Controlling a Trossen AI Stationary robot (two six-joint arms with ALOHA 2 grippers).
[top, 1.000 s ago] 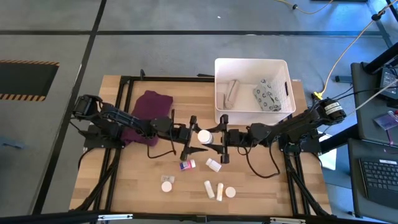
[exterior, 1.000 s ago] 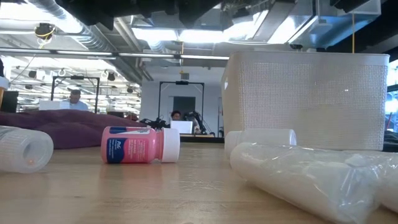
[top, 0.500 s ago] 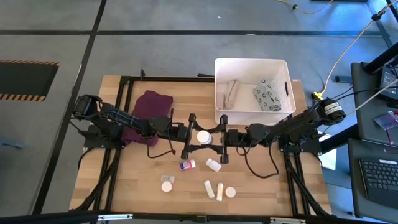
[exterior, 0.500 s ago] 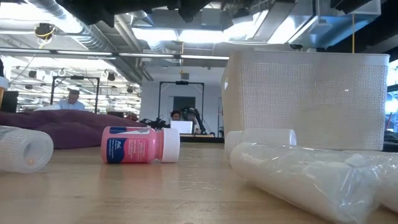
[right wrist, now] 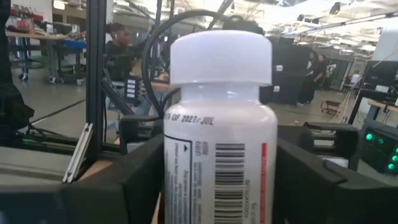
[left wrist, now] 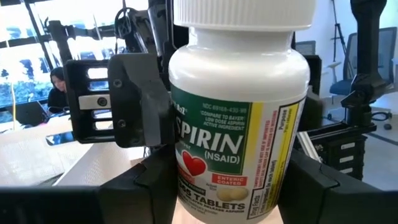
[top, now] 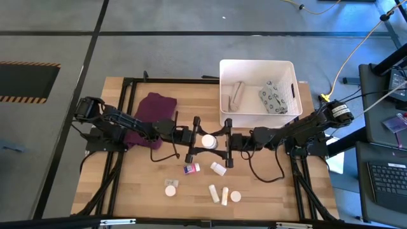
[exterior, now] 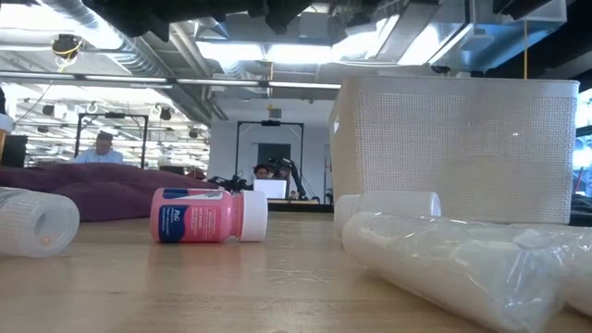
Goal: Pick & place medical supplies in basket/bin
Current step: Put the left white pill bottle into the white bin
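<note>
The white bottle [left wrist: 239, 118] between the two arms reads "ASPIRIN (NSAID)" in white on green, with "ENTERIC COATED" and "TABLETS" lower down and a red heart; its other side [right wrist: 219, 134] shows a barcode and "EXP 2027/JUL". It stands upright above the middle of the table [top: 133, 184], its white cap [top: 208, 140] facing up.

The left claw [top: 194, 140] and the right claw [top: 224, 141] meet at this bottle from opposite sides. In each wrist view the dark fingers [left wrist: 152, 186] [right wrist: 134, 180] flank the bottle's body closely, but whether either pair presses on it or stands just clear cannot be told.

The white tub [top: 257, 65] sits at the far side of the table and holds a beige roll [top: 236, 94] and a grey patterned pouch [top: 275, 97]. A pink-labelled bottle [exterior: 208, 215] lies on its side on the wood, with several small white containers [top: 222, 194] nearer the front edge. A purple cloth [top: 152, 111] lies under the left arm.
</note>
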